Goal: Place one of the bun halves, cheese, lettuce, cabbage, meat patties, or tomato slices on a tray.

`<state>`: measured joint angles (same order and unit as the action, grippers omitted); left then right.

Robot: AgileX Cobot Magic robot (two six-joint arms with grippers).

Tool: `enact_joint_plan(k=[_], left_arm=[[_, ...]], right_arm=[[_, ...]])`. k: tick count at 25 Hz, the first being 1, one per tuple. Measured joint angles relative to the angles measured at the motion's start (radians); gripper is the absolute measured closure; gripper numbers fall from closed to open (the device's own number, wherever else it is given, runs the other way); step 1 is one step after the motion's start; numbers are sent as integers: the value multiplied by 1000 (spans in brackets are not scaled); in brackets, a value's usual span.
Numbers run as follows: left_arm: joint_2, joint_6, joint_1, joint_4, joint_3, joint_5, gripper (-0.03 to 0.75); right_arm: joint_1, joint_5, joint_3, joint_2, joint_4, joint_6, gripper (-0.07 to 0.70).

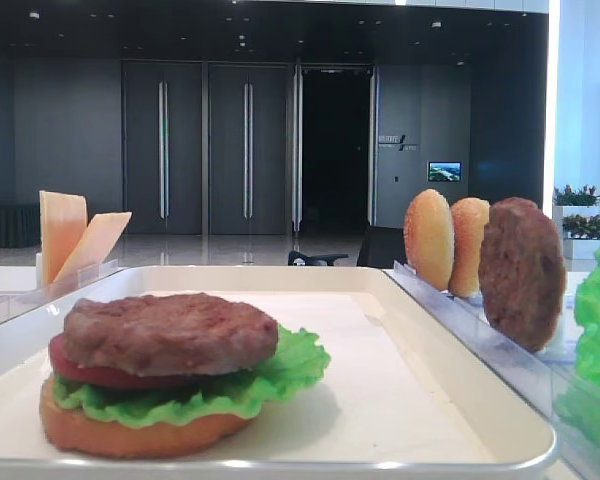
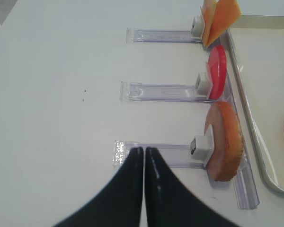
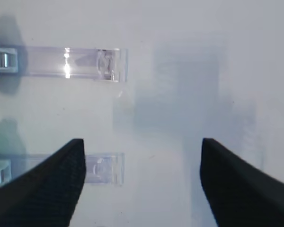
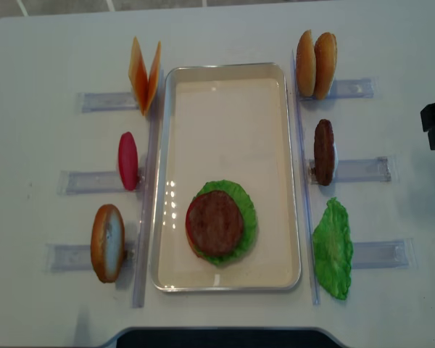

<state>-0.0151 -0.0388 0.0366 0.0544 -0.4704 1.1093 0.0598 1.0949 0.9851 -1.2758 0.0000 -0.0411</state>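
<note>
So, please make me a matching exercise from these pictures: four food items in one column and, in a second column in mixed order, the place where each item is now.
Items
1. cheese
2. tomato
3. lettuce
4. patty

Places
A. on top of the stack in the tray
B. right of the tray, nearest rack
C. left of the tray, farthest rack
D. left of the tray, middle rack

Pairs: 1-C, 2-D, 3-B, 4-A
</note>
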Motion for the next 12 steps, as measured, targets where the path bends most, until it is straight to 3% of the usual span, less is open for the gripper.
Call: enact_joint_plan(k=[5,12], left_arm=[[0,0,0,0,0,0,716],[0,0,0,0,0,0,716]], right_arm=[[-1,63,-1,3,0,17,118],[4,80,-83,153,0,52,118]])
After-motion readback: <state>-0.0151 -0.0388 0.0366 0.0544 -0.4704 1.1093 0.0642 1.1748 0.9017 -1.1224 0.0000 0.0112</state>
